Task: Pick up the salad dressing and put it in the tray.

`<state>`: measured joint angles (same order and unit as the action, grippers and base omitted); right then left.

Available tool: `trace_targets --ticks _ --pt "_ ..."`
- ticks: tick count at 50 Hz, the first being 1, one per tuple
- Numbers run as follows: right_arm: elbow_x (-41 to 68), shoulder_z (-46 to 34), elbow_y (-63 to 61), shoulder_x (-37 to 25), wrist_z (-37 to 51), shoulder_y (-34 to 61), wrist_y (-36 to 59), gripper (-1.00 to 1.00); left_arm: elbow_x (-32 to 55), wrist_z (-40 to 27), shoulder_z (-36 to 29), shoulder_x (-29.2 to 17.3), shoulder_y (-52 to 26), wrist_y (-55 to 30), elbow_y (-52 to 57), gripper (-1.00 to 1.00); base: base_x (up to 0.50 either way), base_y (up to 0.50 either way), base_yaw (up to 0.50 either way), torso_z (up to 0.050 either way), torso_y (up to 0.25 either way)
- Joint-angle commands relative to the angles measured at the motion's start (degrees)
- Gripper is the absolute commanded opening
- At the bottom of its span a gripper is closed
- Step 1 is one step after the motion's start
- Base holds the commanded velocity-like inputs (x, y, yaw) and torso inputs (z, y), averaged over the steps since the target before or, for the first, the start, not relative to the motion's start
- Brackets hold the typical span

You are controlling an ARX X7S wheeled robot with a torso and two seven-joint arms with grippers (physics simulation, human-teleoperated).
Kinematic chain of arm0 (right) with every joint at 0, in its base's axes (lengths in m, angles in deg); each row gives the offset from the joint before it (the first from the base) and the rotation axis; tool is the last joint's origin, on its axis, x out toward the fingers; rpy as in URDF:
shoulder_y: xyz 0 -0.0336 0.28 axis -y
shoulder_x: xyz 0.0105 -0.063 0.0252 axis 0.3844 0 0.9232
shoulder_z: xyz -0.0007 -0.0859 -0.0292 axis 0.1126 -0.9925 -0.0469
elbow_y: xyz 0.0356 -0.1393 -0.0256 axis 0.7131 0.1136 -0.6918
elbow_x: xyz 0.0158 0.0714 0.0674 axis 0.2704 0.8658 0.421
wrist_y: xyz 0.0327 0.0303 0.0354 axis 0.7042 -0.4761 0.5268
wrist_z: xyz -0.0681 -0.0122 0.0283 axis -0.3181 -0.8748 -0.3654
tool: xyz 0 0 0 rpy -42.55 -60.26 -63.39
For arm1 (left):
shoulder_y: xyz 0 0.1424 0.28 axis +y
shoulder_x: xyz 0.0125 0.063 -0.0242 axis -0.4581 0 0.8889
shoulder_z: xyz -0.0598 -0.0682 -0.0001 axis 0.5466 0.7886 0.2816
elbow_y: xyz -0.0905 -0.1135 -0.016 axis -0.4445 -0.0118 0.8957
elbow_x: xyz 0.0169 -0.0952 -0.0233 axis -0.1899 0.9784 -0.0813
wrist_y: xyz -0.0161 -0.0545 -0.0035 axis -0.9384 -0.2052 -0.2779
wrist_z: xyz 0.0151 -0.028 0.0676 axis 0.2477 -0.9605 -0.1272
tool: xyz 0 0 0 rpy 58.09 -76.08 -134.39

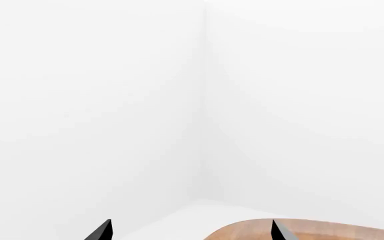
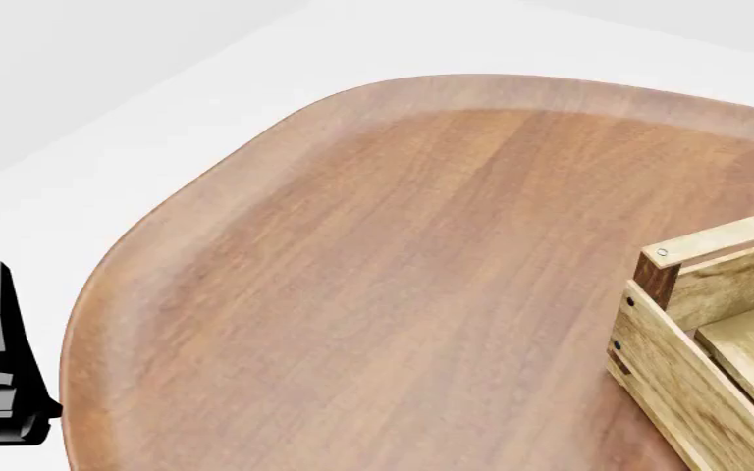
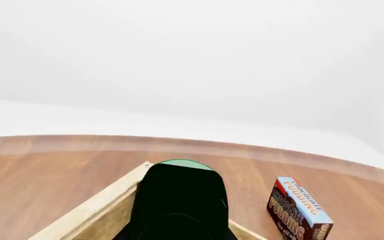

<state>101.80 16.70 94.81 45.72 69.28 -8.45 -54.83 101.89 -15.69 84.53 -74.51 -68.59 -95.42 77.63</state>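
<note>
The salad dressing (image 3: 178, 200), a dark green bottle with a lighter green top, fills the near middle of the right wrist view. It sits right at my right gripper's jaws and hides the fingers. It hangs over a corner of the tray (image 3: 92, 212), a light wooden slat crate. In the head view the tray (image 2: 711, 294) stands at the table's right edge, and neither the bottle nor the right arm shows there. My left gripper (image 1: 190, 227) is open and empty, off the table's left edge. Only one of its dark fingers (image 2: 0, 363) shows in the head view.
The rounded brown wooden table (image 2: 391, 245) has a raised rim. A blue and brown chocolate pudding box (image 3: 299, 210) stands on it beside the tray. White floor and walls surround the table.
</note>
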Motion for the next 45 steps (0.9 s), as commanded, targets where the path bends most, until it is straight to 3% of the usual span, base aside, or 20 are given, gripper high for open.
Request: trace_targets --ticks 1,10,45 --pt "-4.75 -1.47 17.56 1.9 -0.32 5.91 -10.47 -1.0 0.1 -0.14 -0.24 -0.09 -0.05 0.11 0.04 1.0 0.0 0.0 0.0 0.0 0.0" --pt "-7.64 -2.89 37.85 4.29 -0.01 11.64 -23.77 -1.0 0.34 -0.17 -0.11 -0.28 -0.07 0.29 -0.08 1.0 0.0 0.0 0.0 0.0 0.001" --pt "-14.02 11.42 38.22 6.49 1.67 0.74 -28.06 -1.0 0.18 -0.57 -0.75 -0.7 -0.19 0.81 -0.04 1.0 0.0 0.0 0.0 0.0 0.0"
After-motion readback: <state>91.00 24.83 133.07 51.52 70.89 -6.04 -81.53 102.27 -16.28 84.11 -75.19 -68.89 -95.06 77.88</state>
